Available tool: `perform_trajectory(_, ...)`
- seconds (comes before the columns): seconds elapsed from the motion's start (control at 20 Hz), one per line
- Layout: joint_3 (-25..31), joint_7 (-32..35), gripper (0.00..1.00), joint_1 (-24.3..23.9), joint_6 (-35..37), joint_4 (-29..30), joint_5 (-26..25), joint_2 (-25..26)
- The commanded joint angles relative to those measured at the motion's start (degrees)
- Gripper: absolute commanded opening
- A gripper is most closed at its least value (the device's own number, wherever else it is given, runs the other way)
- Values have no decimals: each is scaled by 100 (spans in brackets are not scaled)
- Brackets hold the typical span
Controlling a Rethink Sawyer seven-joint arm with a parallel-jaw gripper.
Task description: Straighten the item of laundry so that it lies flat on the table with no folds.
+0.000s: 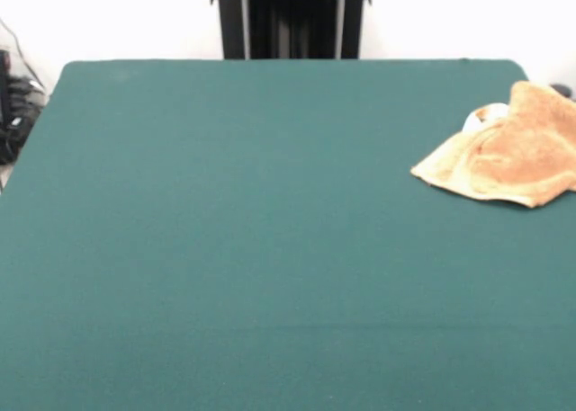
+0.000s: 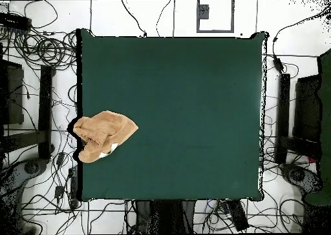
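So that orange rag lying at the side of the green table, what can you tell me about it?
It is a small tan-orange terry-cloth towel, fluffy and soft-looking, with a bit of white showing at its far edge. It lies crumpled, folded over itself in a rumpled heap rather than spread flat. It sits at one side edge of the dark green felt-topped table, nearer the robot's end; in the overhead view it slightly overhangs that edge. Only the table touches it.

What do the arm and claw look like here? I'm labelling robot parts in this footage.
Neither arm nor claw shows in either view. Only the black pedestal, with pale vertical strips, stands behind the green table; the crumpled tan towel lies untouched near its edge.
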Motion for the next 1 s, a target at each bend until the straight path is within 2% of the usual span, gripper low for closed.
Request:
perform_trajectory(0.05, -333, -4720, 100, 416, 2902, -518, -578, 1196)
perform_trajectory(0.25, -336, -4380, 100, 398, 2802, -420, -680, 1244)
perform_trajectory(0.35, -332, -3827, 100, 652, 2572, -206, -777, 1197)
perform_trajectory(0.45, -474, -2975, 100, 1156, 2136, 105, -930, 1101)
perform_trajectory(0.6, -864, -1515, 100, 2175, 1355, 552, -1318, 913)
perform_trajectory(0.65, -1006, -1236, 100, 2403, 1163, 631, -1453, 925)
perform_trajectory(0.7, -1170, -566, 100, 2836, 727, 801, -1786, 774)
perform_trajectory(0.75, -1392, -214, 100, 3109, 547, 866, -1972, 742)
perform_trajectory(0.8, -1765, 554, 100, 3624, 171, 965, -2453, 625)
perform_trajectory(0.85, -2071, 918, 100, 3939, -20, 984, -2741, 575)
perform_trajectory(0.9, -2611, 1571, 100, 4483, -205, 944, -3275, 574)
perform_trajectory(0.95, -3043, 1871, 100, 4840, -341, 880, -3602, 569)
perform_trajectory(1.0, -3592, 2565, 100, 5418, -469, 762, -4191, 559)
